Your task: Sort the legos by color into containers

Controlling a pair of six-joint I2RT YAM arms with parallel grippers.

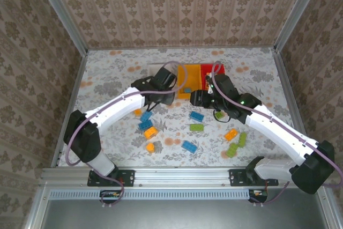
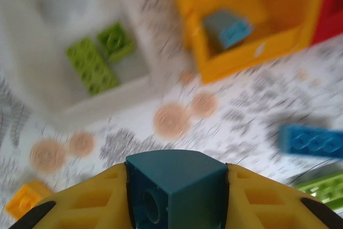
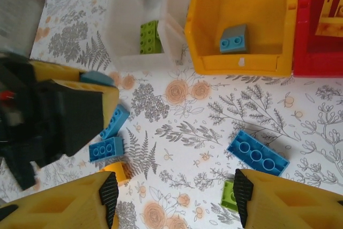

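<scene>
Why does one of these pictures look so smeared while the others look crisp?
Left wrist view: streaked blur over the white bin, yellow-orange bin and table, likely camera motion; the blue brick in the left gripper looks sharpest. Right wrist view: crisp, evenly lit. Top external view: clear, no glare.

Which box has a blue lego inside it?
The yellow-orange bin, the middle one, has a blue brick inside. The white bin beside it holds green bricks instead.
</scene>
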